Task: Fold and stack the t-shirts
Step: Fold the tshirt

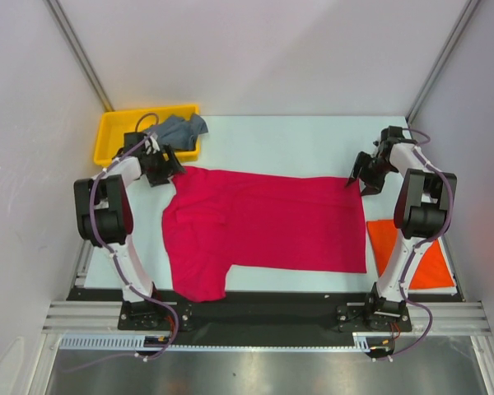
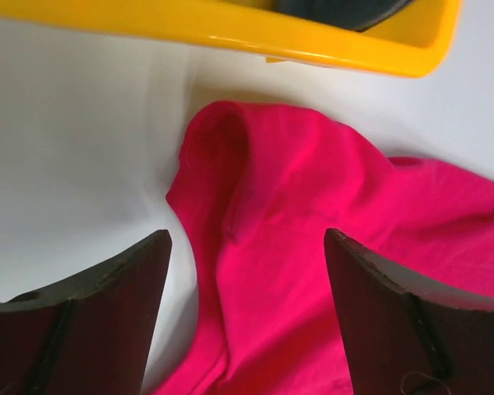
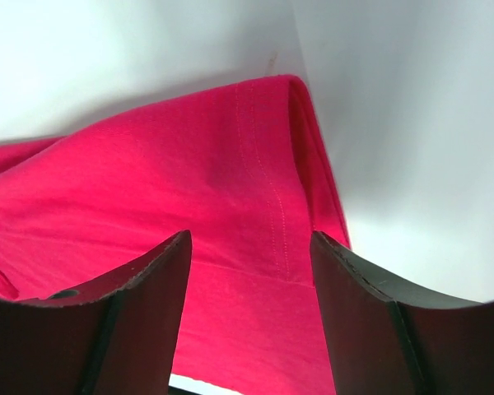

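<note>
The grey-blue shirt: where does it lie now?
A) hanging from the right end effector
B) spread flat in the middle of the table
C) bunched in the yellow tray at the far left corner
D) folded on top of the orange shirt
C: the top view shows the grey-blue shirt crumpled in the yellow tray, while the shirt spread flat is the pink shirt.

Matt soft cloth crimson-pink t-shirt [image 1: 272,222], glossy yellow plastic tray [image 1: 107,140], smooth matt white table [image 1: 296,140].
</note>
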